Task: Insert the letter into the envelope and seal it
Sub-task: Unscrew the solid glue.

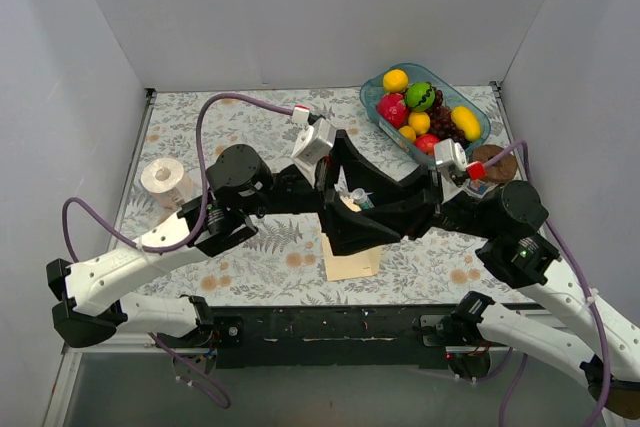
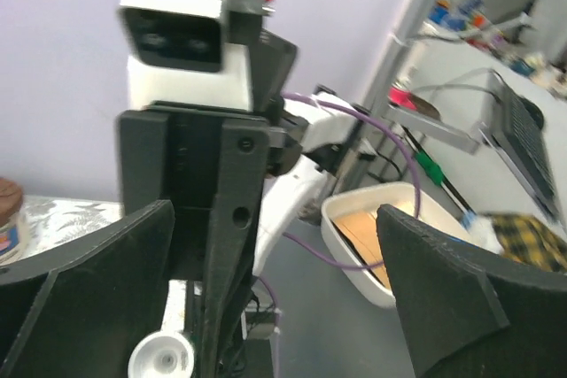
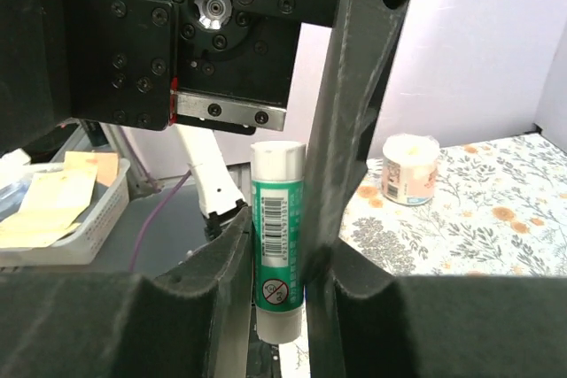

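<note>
While both arms are bunched up nose to nose over the middle of the bench [image 1: 250,257], the right tool [image 3: 282,258] is the one doing the holding. It's closed up snug on a glue stick [image 3: 277,219], green label, white cap, standing upright between its two fingers with the cap end poking up past them. The left tool [image 2: 275,219] is spread wide and has hold of nothing. From its own camera you can see the right arm's wrist sitting in the gap between its fingers, plus the white end of the glue stick down low. From the right wrist camera, one of the left tool's fingers stands just beside the stick. Can't honestly tell if it's touching or not.

The envelope [image 1: 352,259] is lying flat on the bench right under where the tools meet, toward the near edge. Only its lower part shows in the top view; the arms cover the rest, so no idea how the flap sits.

Other stuff: a tray of fruit [image 1: 484,117] in the far right corner and a white roll [image 1: 167,179] off on the left side, both well apart from the envelope.
</note>
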Available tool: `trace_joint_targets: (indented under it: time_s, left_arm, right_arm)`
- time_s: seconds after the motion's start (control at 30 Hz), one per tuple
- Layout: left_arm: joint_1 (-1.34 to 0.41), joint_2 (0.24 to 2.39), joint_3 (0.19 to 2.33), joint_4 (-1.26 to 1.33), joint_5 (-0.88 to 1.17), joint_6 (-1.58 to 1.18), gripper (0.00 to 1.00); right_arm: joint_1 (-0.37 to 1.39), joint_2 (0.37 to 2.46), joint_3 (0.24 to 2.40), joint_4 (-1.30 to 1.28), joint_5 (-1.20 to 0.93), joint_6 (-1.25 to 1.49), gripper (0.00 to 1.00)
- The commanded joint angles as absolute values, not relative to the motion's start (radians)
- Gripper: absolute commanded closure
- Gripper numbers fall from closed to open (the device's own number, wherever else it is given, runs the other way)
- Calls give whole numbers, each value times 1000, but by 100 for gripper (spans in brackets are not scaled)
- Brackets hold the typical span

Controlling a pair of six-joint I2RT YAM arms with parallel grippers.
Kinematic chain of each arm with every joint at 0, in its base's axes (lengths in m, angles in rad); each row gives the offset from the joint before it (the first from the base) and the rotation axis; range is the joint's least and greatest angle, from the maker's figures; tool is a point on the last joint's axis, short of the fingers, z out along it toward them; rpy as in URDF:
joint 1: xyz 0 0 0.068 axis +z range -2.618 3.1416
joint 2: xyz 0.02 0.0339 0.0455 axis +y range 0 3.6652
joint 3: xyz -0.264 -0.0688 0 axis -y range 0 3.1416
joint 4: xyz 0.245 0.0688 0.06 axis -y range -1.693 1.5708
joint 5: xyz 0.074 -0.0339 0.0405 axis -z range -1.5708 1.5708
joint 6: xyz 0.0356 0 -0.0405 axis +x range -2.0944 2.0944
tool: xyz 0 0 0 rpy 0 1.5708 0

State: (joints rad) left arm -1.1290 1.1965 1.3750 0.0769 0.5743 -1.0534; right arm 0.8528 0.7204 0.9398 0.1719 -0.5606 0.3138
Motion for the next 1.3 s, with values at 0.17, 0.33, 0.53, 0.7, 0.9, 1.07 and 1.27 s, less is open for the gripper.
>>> trace_joint_targets:
  time_s: [0.17, 0.33, 0.53, 0.7, 0.9, 1.07, 1.27]
  left_arm:
    - [-1132, 1032, 1246, 69, -195, -1164, 2]
    - [-1132, 1115, 1330, -43, -296, -1184, 4]
    - [-1137, 1199, 1402, -100, -288, -1172, 27]
    - [-1152, 1224, 1414, -121, -296, -1163, 45]
    - [-1160, 1235, 1410, -123, -304, -1166, 68]
    - [-1166, 1253, 1427, -130, -295, -1137, 100]
    - [-1172, 1350, 1551, -242, -115, -1017, 100]
  right_arm:
    - [848, 640, 888, 249, -227, 324, 99]
    - [850, 664, 894, 236, -196, 331, 99]
    - [850, 684, 902, 213, -160, 331, 99]
    - [848, 672, 887, 212, -109, 334, 99]
    - [850, 667, 877, 206, -87, 331, 99]
    - [850, 681, 882, 186, -92, 334, 99]
    - [850, 730, 937, 111, -118, 339, 99]
